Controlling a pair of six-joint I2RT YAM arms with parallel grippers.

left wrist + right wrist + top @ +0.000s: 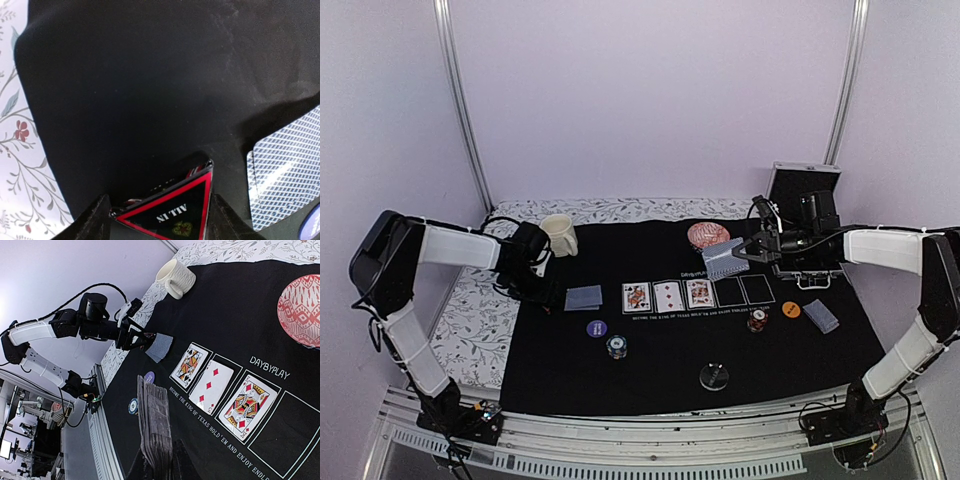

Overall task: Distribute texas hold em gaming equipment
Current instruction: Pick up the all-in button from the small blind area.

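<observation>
Fingers [95, 222] of the left gripper [550, 298] are clenched on the triangle [172, 212], low over the mat [560, 370] toward the left edge, just beside a face-down pair [583, 297]. The right gripper [745, 252] grasps the deck [156, 430], held above the mat toward the far right. Three cards [667, 295] lie face up mid-desk with two outlined slots [730, 290] bare to their right, so I judge the next board card is the step in hand. I'd bring the deck down square over the nearer bare slot, peel off only the top card, and stay clear of the bowl [300, 305]. With the left I'd set the triangle flat without nudging the pair. That bowl, by the far edge, shows nothing inside in the part I can see. The mug [559, 234] stands toward the far-left corner; its inside I cannot make out. The case [805, 195], lid up at the far-right corner, sits behind the right arm [880, 245], contents hidden.
</observation>
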